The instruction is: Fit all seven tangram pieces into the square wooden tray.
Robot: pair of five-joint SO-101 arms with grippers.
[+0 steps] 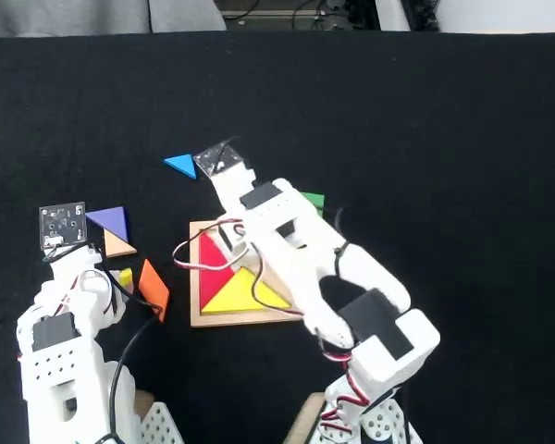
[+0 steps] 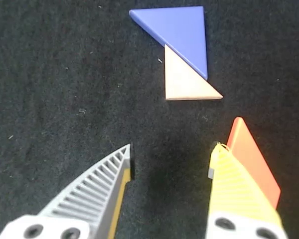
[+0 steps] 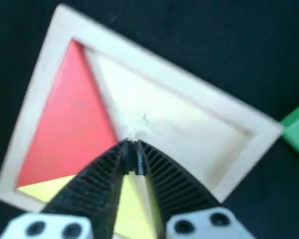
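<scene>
Nudge red triangle (image 3: 70,124) flush in tray (image 3: 164,74) with right gripper (image 3: 131,145), fingers pressed together at tray centre; centre left gripper (image 2: 173,149), fingers spread, over purple triangle (image 2: 182,32) left of tray before pinching.

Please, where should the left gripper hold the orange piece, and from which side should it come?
Probably from above, across its two long parallel edges near the middle. The orange piece lies flat and thin on the black table, so only its edges offer grip. The open left gripper sits just beside it.
</scene>
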